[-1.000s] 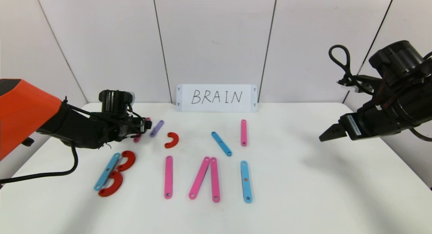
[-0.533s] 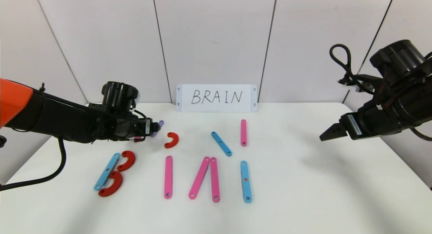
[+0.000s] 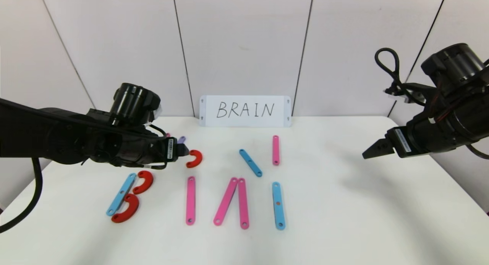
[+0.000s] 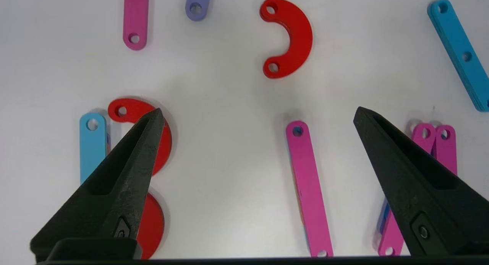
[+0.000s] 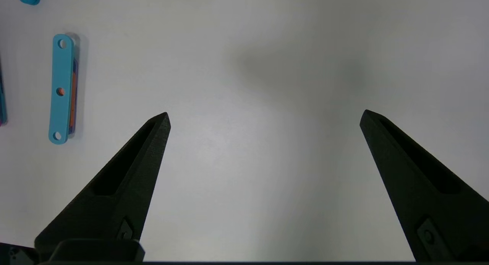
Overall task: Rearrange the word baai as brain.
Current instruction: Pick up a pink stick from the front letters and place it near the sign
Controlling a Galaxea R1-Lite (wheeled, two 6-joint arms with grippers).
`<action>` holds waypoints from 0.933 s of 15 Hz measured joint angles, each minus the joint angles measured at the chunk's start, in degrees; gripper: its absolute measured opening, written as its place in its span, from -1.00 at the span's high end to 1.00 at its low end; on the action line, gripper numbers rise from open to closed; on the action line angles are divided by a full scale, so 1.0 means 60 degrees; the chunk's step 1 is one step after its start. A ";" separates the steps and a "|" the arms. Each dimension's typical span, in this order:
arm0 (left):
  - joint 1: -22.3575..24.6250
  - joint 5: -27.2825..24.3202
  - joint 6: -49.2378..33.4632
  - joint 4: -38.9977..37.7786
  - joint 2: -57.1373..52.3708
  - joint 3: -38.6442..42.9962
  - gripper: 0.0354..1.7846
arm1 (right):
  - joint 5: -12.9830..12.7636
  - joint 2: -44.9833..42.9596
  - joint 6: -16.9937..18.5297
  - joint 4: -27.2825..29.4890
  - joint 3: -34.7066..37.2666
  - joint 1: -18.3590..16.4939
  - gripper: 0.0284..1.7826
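Note:
The word's pieces lie flat on the white table (image 3: 344, 219). At the left a blue strip (image 3: 121, 194) with two red curves (image 3: 144, 181) makes a B. To its right lie a pink strip (image 3: 190, 200), two pink strips (image 3: 231, 202) leaning into a peak, and a blue strip (image 3: 278, 205). A loose red curve (image 3: 195, 158) lies just beyond my left gripper (image 3: 183, 151), which hovers open and empty (image 4: 258, 114). A purple strip (image 4: 198, 3) is mostly hidden behind it in the head view. My right gripper (image 3: 369, 152) hangs open over bare table at the right (image 5: 264, 116).
A white card (image 3: 245, 111) reading BRAIN stands against the back wall. A slanted blue strip (image 3: 250, 162) and a pink strip (image 3: 276, 150) lie loose behind the row. Wall panels close the back, and the table edge runs near the right arm.
My left arm has reached rightward over the table, so its gripper now covers the purple and small pink strips and sits beside the loose red curve. The right arm has barely moved.

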 joint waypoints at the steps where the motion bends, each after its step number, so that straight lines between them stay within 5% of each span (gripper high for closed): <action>1: -0.0165 0.0020 -0.0138 0.0091 -0.0148 0.0114 -0.95 | 0.0014 -0.0028 0.0000 0.0000 0.0008 0.0000 -0.95; 14: -0.1276 0.0047 -0.1306 0.0467 -0.0193 0.1097 -0.95 | 0.0037 -0.0128 0.0000 0.0002 0.0016 0.0000 -0.95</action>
